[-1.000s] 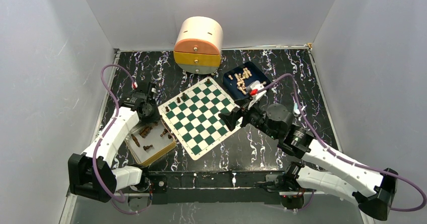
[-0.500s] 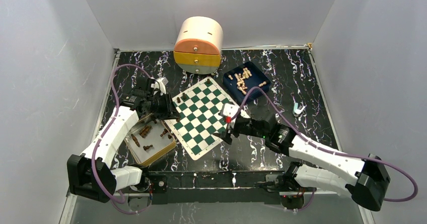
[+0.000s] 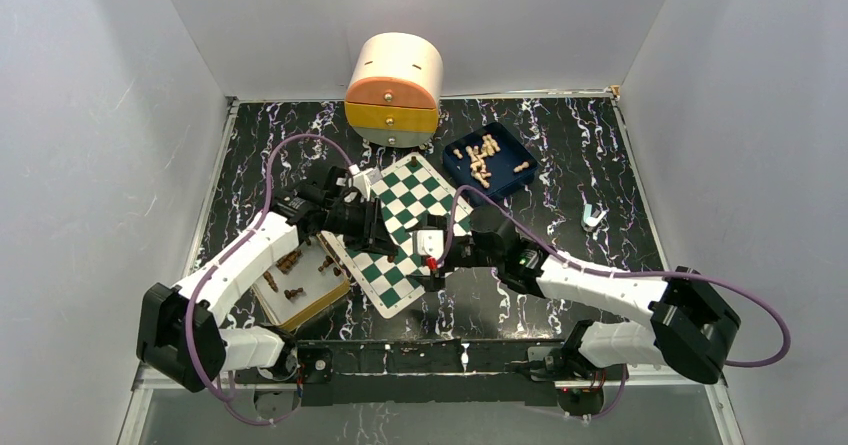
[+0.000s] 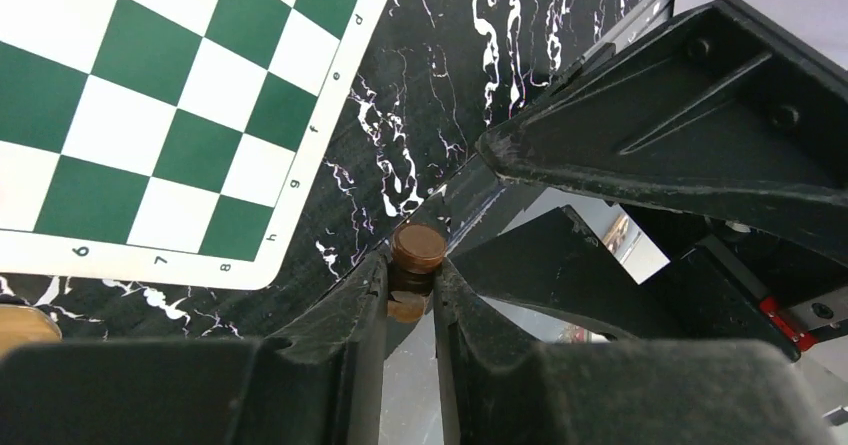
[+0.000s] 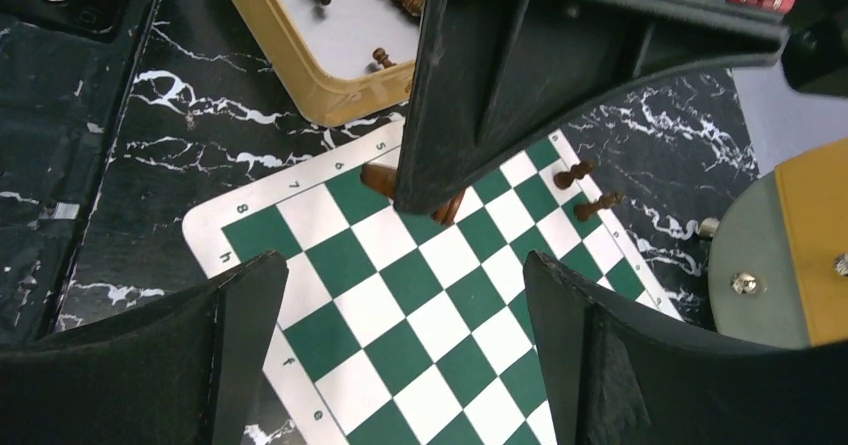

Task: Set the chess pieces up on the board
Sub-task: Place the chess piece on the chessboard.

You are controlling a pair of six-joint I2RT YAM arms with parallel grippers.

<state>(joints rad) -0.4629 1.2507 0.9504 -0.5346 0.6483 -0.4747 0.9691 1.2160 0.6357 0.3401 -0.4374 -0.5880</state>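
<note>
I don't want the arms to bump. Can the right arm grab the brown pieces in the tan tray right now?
Probably not. The left gripper, shut on a brown piece, hangs over the board between the open right gripper and the tan tray, so it blocks the way.

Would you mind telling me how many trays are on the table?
2. A tan-rimmed tray holding dark pieces lies near-left of the board. A blue tray holding pale pieces sits beyond the board's far right corner. None looks hidden.
</note>
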